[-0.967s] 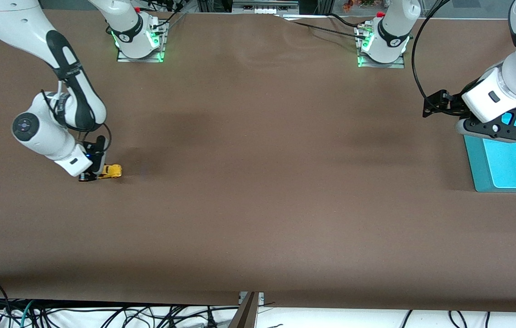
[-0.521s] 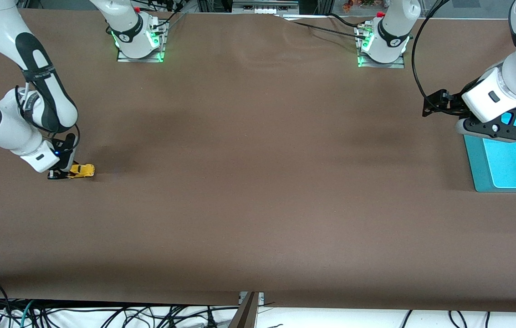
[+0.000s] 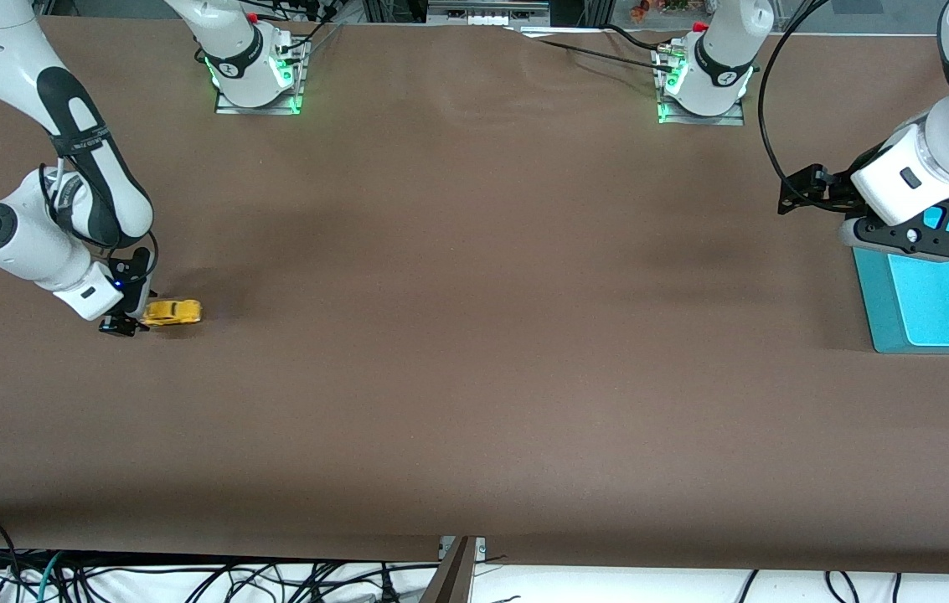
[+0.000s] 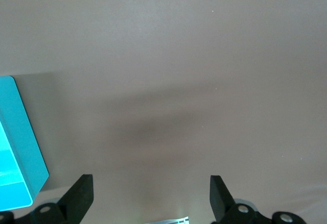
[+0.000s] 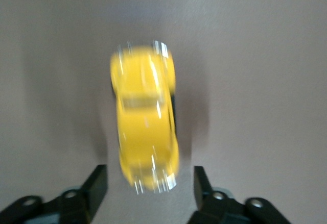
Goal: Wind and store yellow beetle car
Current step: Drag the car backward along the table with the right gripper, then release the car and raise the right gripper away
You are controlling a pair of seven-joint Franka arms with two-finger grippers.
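A: Right gripper (image 3: 124, 323)?
B: Low at the desk (image 3: 474, 377), arm bent, fingers spread, the yellow beetle car (image 3: 172, 312) just beside them, unpinched.
A: Left gripper (image 3: 901, 239)?
B: Spread, waiting over the teal bin (image 3: 884, 310); bare desk between bin and car.

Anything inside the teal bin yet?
The teal bin looks empty where visible; the left gripper over its upper end hides that part. The yellow beetle car sits on the brown table, by the open right gripper.
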